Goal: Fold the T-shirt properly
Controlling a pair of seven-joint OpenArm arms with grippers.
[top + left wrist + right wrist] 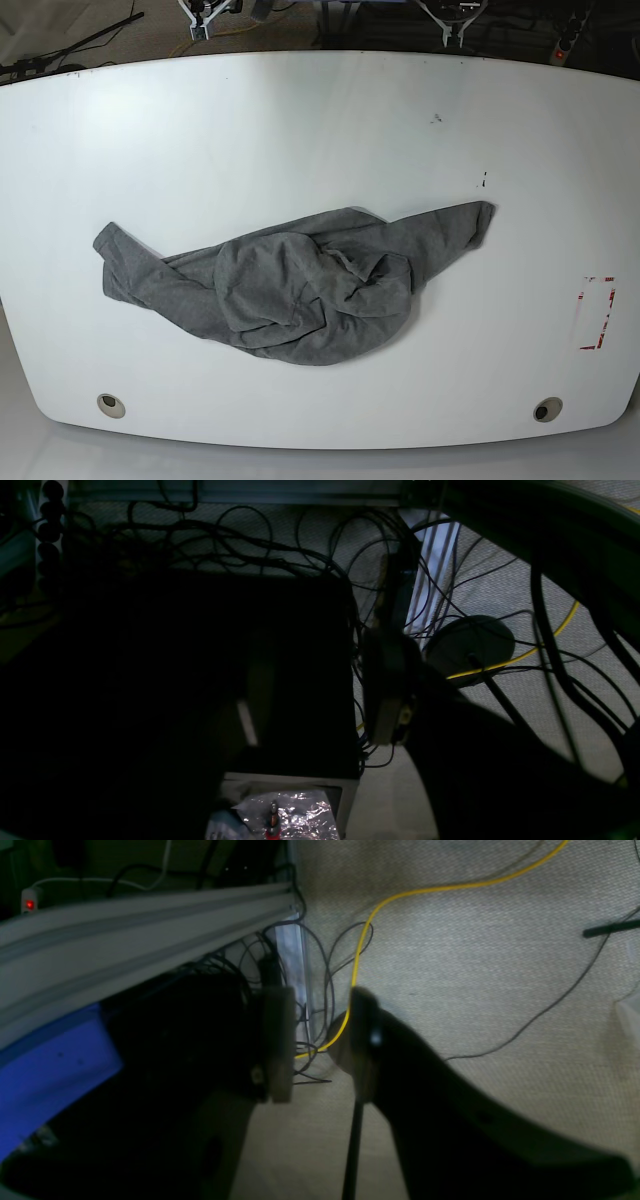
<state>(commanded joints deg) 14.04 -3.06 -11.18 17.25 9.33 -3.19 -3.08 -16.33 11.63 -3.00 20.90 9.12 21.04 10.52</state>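
Observation:
The heather-grey shirt (300,285) lies crumpled in a heap on the white table (300,120), a little in front of its middle. One sleeve reaches left (115,250) and another part reaches right (470,222). My left gripper (455,22) and right gripper (205,16) hang behind the table's far edge, well away from the shirt. In the left wrist view the left gripper (317,705) stands open and empty over the floor. In the right wrist view the right gripper (322,1045) is open and empty too. Neither wrist view shows the shirt.
A red-marked rectangle (597,313) sits near the table's right edge. Two round holes (111,404) (547,409) lie near the front edge. Behind the table are tangled black cables (280,545), a yellow cable (425,890), an aluminium frame rail (125,925) and a black box (200,670).

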